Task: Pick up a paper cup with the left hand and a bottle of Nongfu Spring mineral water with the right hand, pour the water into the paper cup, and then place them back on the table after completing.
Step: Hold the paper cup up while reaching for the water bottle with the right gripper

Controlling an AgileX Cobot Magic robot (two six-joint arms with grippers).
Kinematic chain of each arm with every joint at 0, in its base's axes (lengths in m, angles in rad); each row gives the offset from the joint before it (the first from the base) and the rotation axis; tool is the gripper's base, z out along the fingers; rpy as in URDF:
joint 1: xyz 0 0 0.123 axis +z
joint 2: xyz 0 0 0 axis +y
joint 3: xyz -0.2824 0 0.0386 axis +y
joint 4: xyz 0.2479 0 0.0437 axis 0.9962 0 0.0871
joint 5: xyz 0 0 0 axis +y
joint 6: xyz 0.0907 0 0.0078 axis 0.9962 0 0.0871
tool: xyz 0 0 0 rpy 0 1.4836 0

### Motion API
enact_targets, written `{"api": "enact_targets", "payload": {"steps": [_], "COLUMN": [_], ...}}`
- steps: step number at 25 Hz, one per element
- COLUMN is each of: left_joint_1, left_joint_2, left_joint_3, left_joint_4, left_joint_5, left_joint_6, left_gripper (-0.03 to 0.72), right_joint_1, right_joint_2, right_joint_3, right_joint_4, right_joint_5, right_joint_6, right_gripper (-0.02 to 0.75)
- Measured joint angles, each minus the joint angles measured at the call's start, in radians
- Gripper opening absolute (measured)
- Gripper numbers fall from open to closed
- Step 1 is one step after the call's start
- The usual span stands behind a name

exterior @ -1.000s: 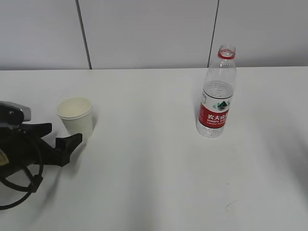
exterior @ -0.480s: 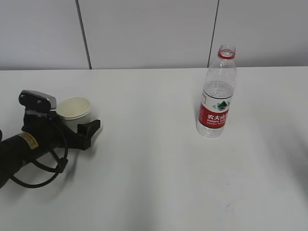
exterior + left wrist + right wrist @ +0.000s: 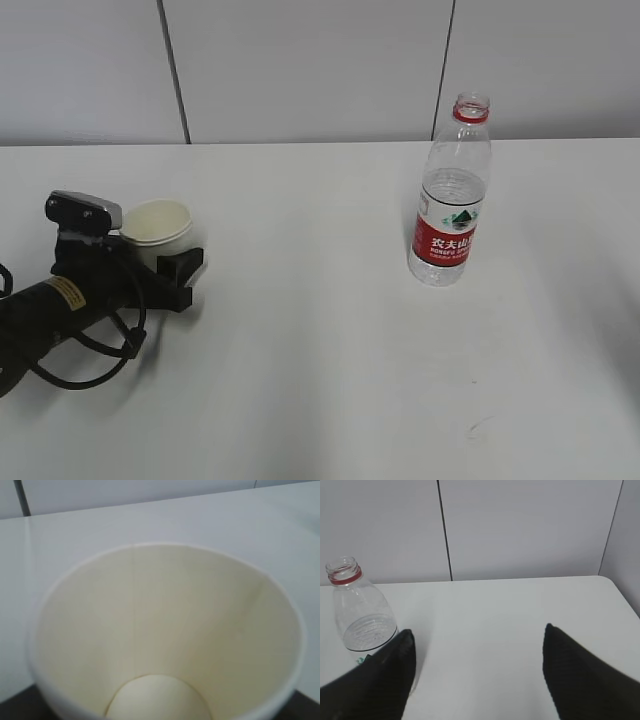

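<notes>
The paper cup (image 3: 157, 226), off-white and empty, stands on the white table (image 3: 310, 340) at the left. My left hand, the black arm with the yellow sticker, lies low on the table with the left gripper (image 3: 172, 262) astride the cup's lower part. In the left wrist view the cup (image 3: 165, 630) fills the frame and hides the fingers. The Nongfu Spring bottle (image 3: 452, 195), uncapped with a red label, stands upright at the right, with clear water (image 3: 451, 197) to about two thirds. My right gripper (image 3: 478, 630) is open and empty, with the bottle (image 3: 362, 625) just beyond its left finger.
A grey panelled wall (image 3: 300, 70) runs behind the table's far edge. The table's right corner (image 3: 612, 587) shows in the right wrist view. A black cable (image 3: 90, 360) loops under the left arm.
My left arm has swung in from the left edge and brought its gripper around the paper cup, then held almost still. The bottle has not moved.
</notes>
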Motion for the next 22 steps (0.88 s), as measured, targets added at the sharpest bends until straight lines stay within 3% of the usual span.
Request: {"api": "enact_targets", "payload": {"steps": [6,14,22], "left_joint_1": [-0.001,-0.001,-0.001], "left_joint_2": [0.0,-0.01,-0.054], "left_joint_3": [0.0,0.0,0.0], "left_joint_4": [0.0,0.042,0.06], "left_joint_5": [-0.007,-0.003,-0.001], "left_joint_6": [0.0,0.0,0.0], "left_gripper": [0.376,0.366,0.365], "right_joint_1": [0.0,0.0,0.0], "right_joint_2": [0.0,0.025,0.195], "right_joint_3": [0.0,0.0,0.0], "right_joint_4": [0.0,0.0,-0.01], "right_joint_5": [0.0,0.0,-0.042], "right_joint_6": [0.0,0.002,0.073], "right_gripper": [0.587,0.587,0.587]}}
